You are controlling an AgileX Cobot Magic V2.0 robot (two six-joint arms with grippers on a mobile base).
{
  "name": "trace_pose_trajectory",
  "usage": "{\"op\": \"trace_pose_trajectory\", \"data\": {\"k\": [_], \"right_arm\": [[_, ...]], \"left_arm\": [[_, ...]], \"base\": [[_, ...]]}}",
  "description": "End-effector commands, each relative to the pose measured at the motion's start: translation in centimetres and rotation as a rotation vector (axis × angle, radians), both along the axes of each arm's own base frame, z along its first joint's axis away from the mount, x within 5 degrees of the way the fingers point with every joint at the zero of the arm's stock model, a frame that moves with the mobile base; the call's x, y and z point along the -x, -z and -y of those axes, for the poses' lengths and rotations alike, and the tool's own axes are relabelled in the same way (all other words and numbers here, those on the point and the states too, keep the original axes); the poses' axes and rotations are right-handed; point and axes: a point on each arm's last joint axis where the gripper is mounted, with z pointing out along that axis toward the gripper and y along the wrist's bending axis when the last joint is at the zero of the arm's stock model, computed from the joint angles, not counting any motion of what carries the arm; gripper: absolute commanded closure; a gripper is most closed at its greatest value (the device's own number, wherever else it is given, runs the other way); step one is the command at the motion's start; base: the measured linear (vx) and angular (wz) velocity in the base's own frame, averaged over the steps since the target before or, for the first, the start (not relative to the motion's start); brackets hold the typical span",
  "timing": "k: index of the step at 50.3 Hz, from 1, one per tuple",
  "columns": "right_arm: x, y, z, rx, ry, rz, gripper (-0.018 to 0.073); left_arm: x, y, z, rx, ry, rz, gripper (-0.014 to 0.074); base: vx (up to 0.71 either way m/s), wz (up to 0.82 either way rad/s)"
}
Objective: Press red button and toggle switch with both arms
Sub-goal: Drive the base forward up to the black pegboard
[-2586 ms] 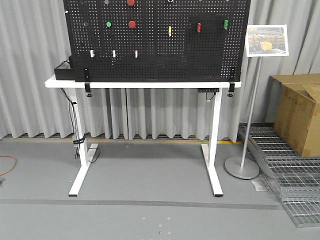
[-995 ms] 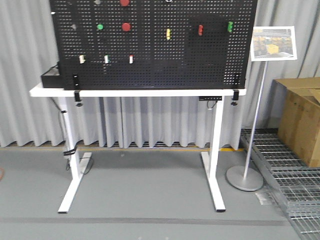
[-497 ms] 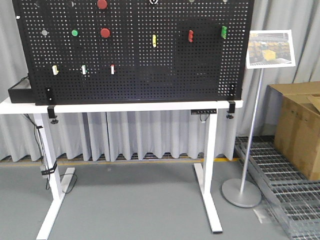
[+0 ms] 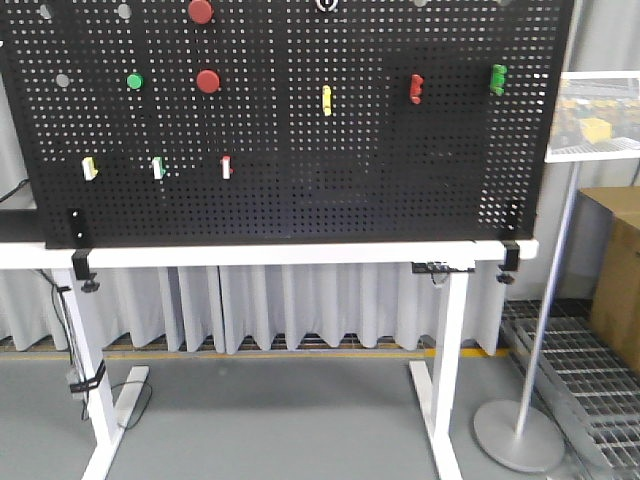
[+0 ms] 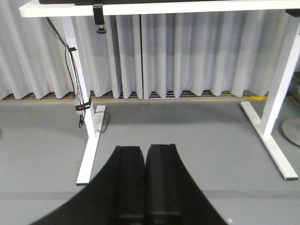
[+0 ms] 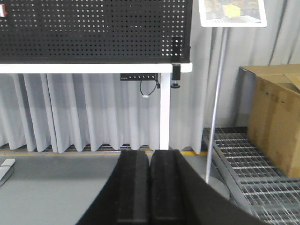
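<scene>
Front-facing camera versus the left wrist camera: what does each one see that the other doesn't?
Only the front-facing view shows the black pegboard, with a red button, a second red button above it, a green button and a yellow switch. Only the left wrist view shows the left hand, its fingers closed together. Both show the white table, a clamp on its edge and the grey curtain behind.

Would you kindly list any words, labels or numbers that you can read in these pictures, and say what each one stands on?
No text can be read anywhere in these views.
Sign: shows a photo with yellow shapes; any print on it is too blurred to read.
Pegboard: no labels or numbers visible on it.
</scene>
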Motion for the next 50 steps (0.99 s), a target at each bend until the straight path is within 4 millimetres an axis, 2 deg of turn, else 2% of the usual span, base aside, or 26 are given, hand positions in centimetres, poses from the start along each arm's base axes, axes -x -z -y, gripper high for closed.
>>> {"op": "trace_pose_trajectory", "data": {"k": [1,50], "right_arm": [[0.07,-0.47,-0.08,0.007,-0.009,0.088,0.0563],[0.07,-0.47,-0.08,0.007,-0.009,0.088,0.0563]], "left_arm": [[-0.21,-0.11,-0.04,0.012,-0.008,0.061,0.0594],[-0.21,-0.11,-0.04,0.012,-0.008,0.061,0.0594]], "base": [[0.39,0.07],[0.40,0.02]]}}
